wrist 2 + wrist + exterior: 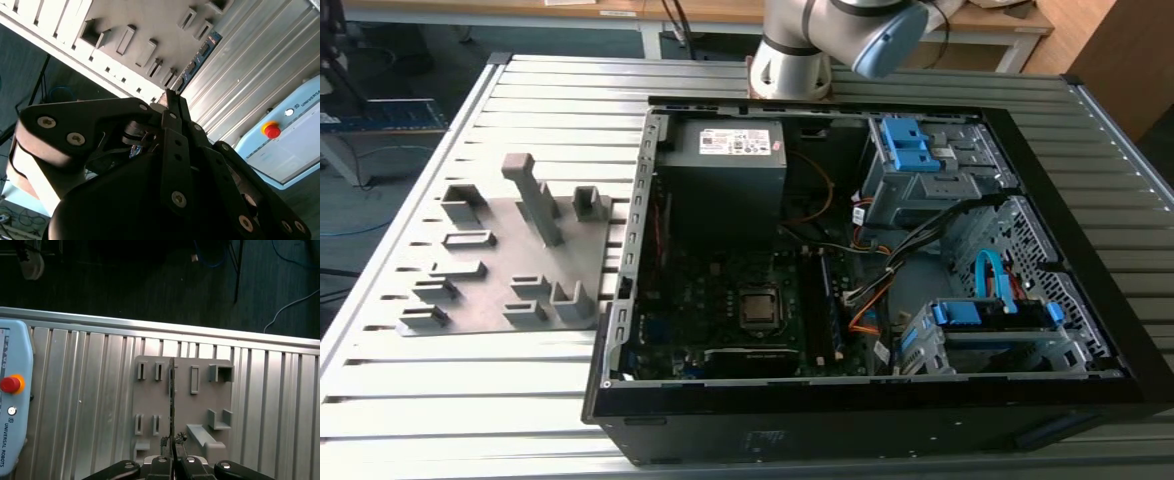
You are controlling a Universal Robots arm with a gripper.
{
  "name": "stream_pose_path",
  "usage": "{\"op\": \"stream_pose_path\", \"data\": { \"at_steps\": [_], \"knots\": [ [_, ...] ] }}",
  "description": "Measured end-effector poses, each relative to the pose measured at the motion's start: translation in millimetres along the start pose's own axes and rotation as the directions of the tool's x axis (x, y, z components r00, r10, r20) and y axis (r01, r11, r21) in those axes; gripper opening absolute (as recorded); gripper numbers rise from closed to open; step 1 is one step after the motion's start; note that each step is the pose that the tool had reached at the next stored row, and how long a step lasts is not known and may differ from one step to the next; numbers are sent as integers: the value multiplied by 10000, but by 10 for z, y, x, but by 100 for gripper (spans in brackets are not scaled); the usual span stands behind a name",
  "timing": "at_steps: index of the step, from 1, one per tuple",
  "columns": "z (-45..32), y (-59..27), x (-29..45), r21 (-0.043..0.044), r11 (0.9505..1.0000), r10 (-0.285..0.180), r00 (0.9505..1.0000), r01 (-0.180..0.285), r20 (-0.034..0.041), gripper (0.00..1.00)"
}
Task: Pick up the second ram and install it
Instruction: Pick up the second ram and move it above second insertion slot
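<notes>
- Pick looks done — pincer is clenched on the ram, which shows edge-on as a thin dark line in the first wrist view.
- In the second wrist view the ram reads as a blue board with black chips sticking out past the fingertips, but the grip looks to be near the middle.
- Ram hangs clear above the grey holder on the table, not touching it.
- Install not done — computer case sits beside the holder in the exterior view, and the ram is not over the motherboard.
- Can't tell what its slots hold.
</notes>
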State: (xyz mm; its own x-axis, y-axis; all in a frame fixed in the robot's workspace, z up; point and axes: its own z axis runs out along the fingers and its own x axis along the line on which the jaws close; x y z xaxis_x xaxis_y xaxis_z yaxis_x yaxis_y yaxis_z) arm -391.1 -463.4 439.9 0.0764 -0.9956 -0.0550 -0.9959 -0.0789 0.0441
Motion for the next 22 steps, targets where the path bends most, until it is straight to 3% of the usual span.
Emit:
{"op": "stream_pose_path", "data": {
  "at_steps": [22],
  "knots": [
    [-14, -991, 75, -79, 10000, 5, 10000, -5, 7, 13]
  ]
}}
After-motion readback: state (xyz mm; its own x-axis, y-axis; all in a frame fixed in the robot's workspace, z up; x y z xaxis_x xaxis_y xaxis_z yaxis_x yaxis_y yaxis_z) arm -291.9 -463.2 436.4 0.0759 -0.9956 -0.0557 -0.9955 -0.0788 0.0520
